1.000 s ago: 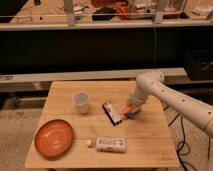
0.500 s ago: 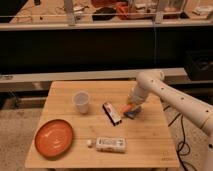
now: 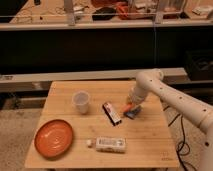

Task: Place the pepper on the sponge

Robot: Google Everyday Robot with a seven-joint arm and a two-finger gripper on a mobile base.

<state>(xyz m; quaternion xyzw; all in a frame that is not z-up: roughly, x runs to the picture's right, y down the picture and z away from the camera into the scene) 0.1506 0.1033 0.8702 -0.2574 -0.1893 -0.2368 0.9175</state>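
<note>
The tip of my gripper, small and orange, shows right of the table's middle. It is over the left edge of the dark-blue sponge [image 3: 132,114], which rests on the table and is partly covered by the gripper. The white arm reaches down to that spot from the right. The pepper is not held; I cannot tell whether it rests on the sponge.
A dark bar with a white stripe [image 3: 112,112] lies just left of the sponge. A clear cup [image 3: 81,101] stands at centre left, an orange plate [image 3: 53,137] at front left, and a white bottle on its side near the front edge of the wooden table [image 3: 150,145].
</note>
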